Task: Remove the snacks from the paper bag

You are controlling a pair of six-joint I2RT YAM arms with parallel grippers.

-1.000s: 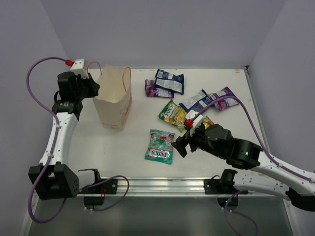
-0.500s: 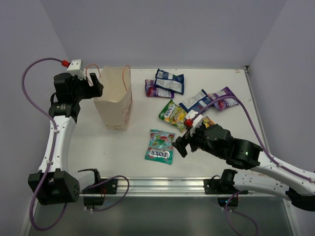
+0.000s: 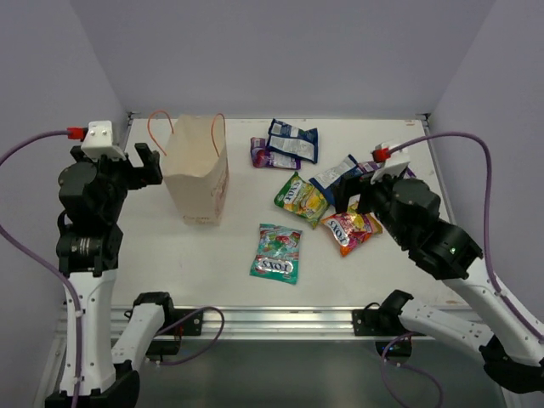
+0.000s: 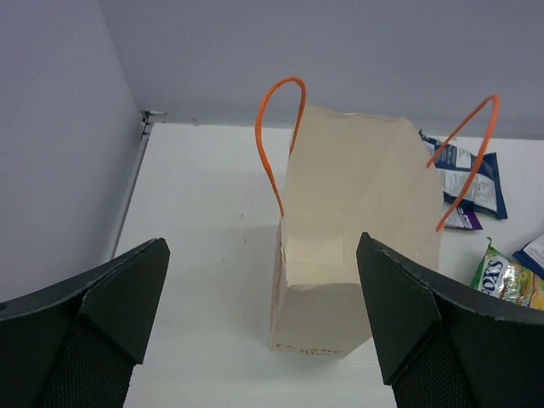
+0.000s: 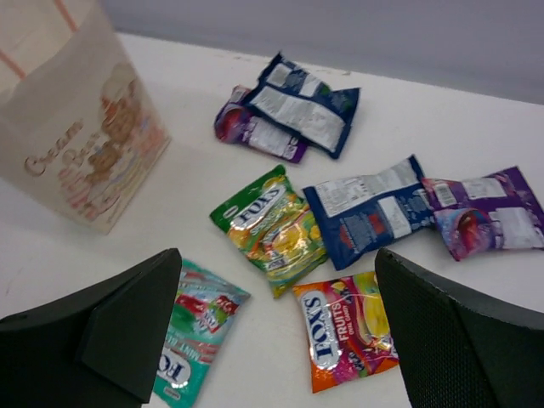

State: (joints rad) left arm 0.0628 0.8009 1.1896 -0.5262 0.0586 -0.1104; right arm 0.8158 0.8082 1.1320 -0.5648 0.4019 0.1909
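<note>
Top external | paper bag upright on counter, left | seven snacks flat on counter right of bag | left jaws spread beside bag | right jaws spread over snacks

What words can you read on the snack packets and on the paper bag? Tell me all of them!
"FOX'S FRUITS": on the orange-red packet.
"FOX'S": on the green-yellow packet.
"FOX'S": on the teal packet.
"Cream", then a second word too blurred to be sure of: on the paper bag.
The blue-white packets and the purple packets have print too small to read.
</note>
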